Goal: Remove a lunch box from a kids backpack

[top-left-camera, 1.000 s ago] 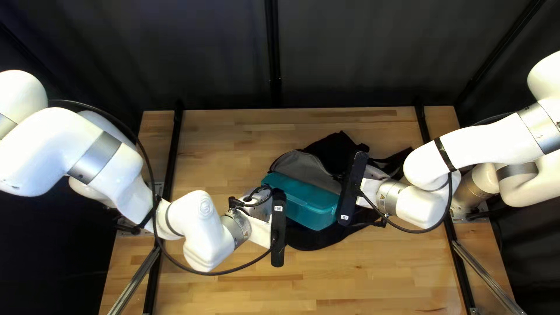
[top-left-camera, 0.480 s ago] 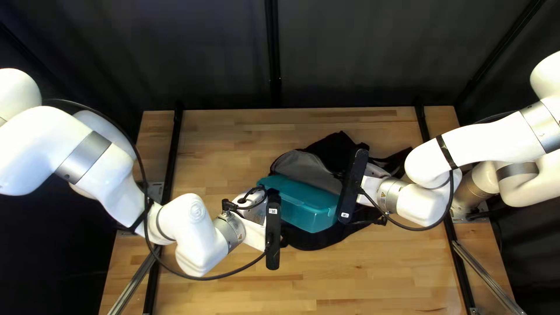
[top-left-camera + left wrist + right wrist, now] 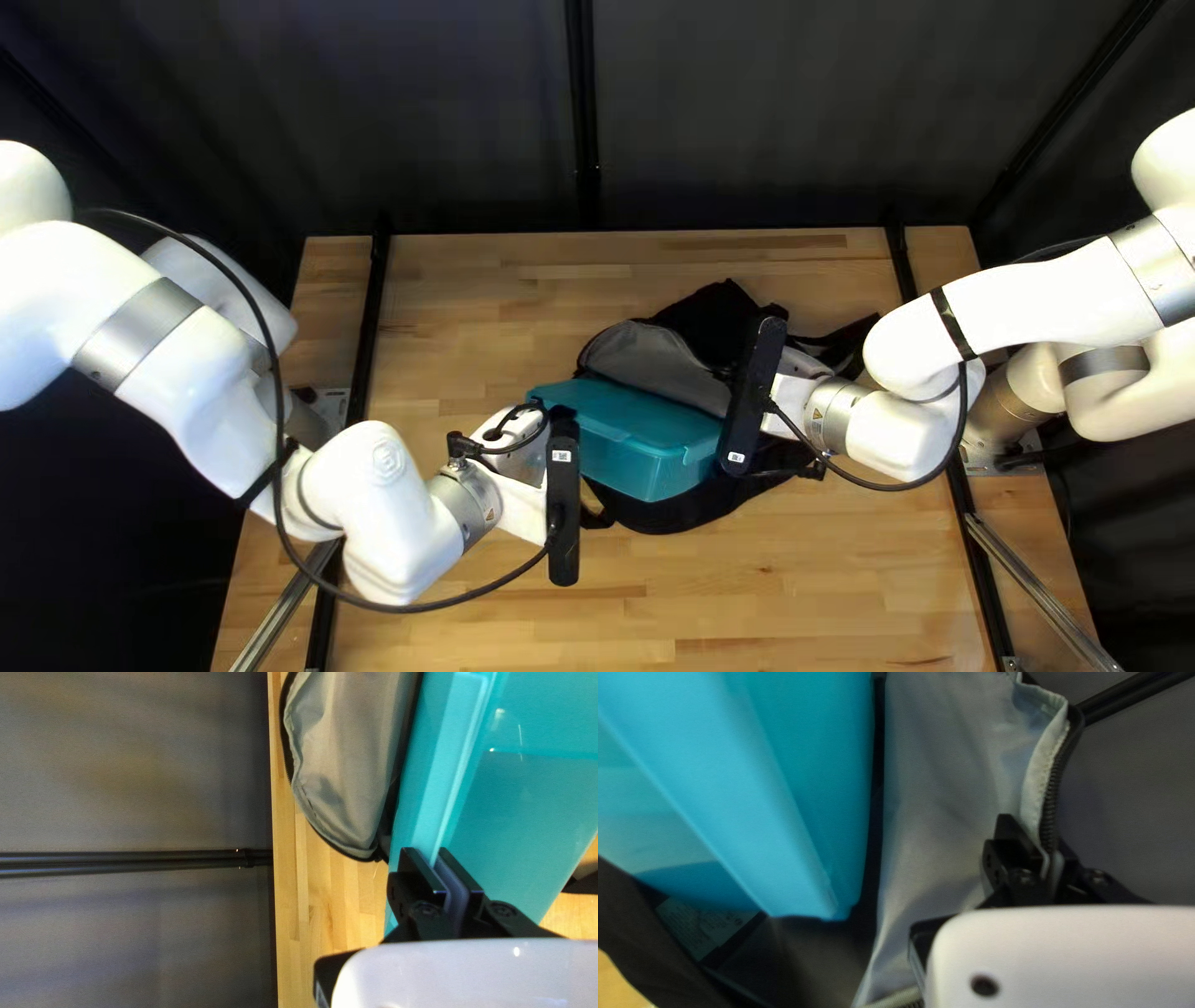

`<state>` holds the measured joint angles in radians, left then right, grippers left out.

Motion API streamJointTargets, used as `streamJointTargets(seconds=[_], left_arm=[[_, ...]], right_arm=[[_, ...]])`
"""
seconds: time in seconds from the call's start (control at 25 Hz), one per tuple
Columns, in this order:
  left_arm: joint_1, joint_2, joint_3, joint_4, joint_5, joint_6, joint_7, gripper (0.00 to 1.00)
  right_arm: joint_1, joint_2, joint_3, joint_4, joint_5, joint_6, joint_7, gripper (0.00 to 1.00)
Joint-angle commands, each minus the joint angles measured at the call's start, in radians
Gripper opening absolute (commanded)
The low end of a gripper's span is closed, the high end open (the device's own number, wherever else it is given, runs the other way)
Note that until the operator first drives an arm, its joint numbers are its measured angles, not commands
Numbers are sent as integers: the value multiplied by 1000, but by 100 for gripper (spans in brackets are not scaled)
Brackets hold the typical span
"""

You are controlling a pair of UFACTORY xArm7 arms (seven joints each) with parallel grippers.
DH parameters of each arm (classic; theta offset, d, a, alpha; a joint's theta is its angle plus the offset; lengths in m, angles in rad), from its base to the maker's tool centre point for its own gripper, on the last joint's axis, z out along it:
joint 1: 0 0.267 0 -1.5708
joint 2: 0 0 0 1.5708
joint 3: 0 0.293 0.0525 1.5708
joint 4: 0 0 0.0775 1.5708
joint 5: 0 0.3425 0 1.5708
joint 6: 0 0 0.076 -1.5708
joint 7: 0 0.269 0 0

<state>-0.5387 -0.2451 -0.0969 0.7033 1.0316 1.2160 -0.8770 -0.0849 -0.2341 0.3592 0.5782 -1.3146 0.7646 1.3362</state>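
Here, across the worktop, the dark backpack lies open; the lunch box sits slantwise at its mouth, one end out, the other seemingly inside; if you pull while that end catches on cloth, the backpack could drag along, or the lip could slip from your left gripper; the lunch box looks smooth and glossy teal; your left gripper's fingers are narrow, pinching that lip; your right gripper has its fingers clamped on gray lining beside the zipper.
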Motion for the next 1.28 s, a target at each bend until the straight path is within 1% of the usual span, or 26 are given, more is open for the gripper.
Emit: streamJointTargets(seconds=[0.04,0.32,0.48,0.64,0.84,1.0,1.24,1.28], left_arm=[[-14,-33,-15,3,-39,48,23,0],[-41,-84,-47,23,-120,156,60,0],[-59,-135,-71,36,-177,248,90,0],[-63,-166,-79,42,-208,312,110,0],[-50,-185,-77,35,-218,381,122,0],[-26,-176,-89,22,-208,468,91,0],[2,-134,-97,0,-209,548,27,0],[8,-127,-95,-3,-208,559,22,0]], right_arm=[[3,-6,2,-5,8,3,2,0],[8,-20,5,-13,21,10,-1,0],[9,-16,7,-10,21,12,2,0],[10,-18,8,-11,23,13,4,0],[13,-22,12,-14,25,15,7,0],[28,-39,24,-32,47,27,10,0],[68,-122,39,-123,129,44,18,0],[82,-151,40,-151,157,49,17,0]])
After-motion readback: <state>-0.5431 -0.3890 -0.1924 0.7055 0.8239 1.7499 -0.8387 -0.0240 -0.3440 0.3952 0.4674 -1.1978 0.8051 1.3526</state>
